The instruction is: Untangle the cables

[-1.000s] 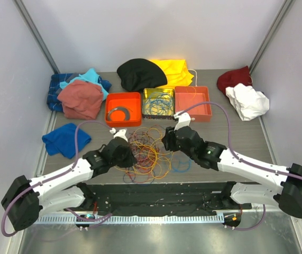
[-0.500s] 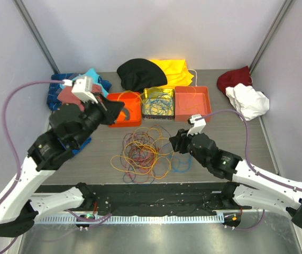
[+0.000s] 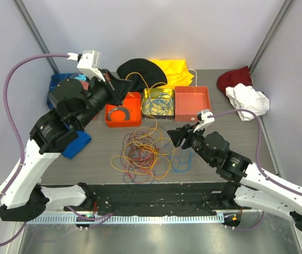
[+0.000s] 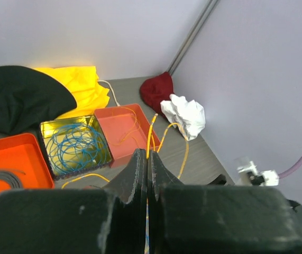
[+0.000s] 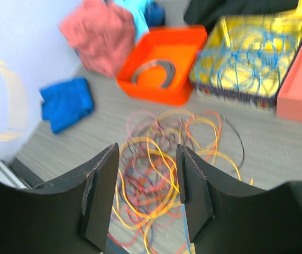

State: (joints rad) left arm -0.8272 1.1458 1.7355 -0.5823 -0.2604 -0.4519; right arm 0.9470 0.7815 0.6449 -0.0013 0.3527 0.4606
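The cables (image 3: pixel 143 153) lie as a tangled pile of orange, yellow, red and blue loops on the table's middle; the right wrist view shows them too (image 5: pixel 156 174). My left gripper (image 3: pixel 128 85) is raised high over the orange bin and shut on one yellow cable (image 3: pixel 156 126), which runs from it down into the pile. In the left wrist view that yellow cable (image 4: pixel 152 132) leaves the pinched left gripper (image 4: pixel 148 154). My right gripper (image 3: pixel 174 136) hovers at the pile's right edge. It stands open in its own view (image 5: pixel 146 159), with nothing between the fingers.
Three bins stand behind the pile: an orange bin (image 3: pixel 123 123) with a grey coiled ring, a yellow bin (image 3: pixel 158 117) with blue wires, a salmon bin (image 3: pixel 193 100). Cloths lie around: black (image 3: pixel 140 71), yellow (image 3: pixel 174 71), dark red (image 3: pixel 234 79), white (image 3: pixel 248 100), blue (image 3: pixel 76 143).
My left arm has risen from the pile toward the back left, drawing a yellow cable up with it. My right gripper has risen a little and opened wider.
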